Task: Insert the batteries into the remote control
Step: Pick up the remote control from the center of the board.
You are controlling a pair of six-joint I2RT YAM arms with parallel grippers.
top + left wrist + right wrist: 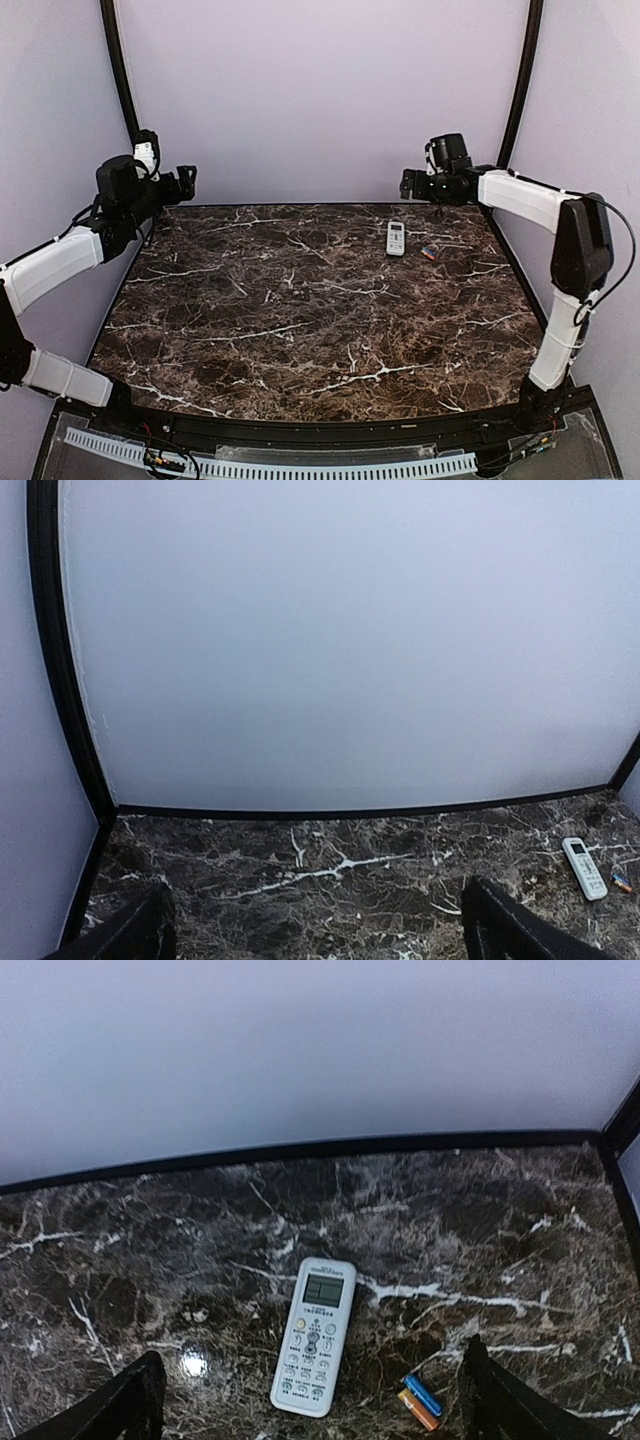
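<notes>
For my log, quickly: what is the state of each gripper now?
Left gripper: open, holding nothing.
Right gripper: open, holding nothing.

A worktop with a dark brown marble pattern, crossed by white veins, is bordered by a thin black edge. It is enclosed by pale lilac walls at the back and on both sides. A black curved post is set at the back left corner and a second post at the back right. A white slotted strip is laid along the near side, below the worktop. A small bright reflection is shown on the glossy surface in the right wrist view.
</notes>
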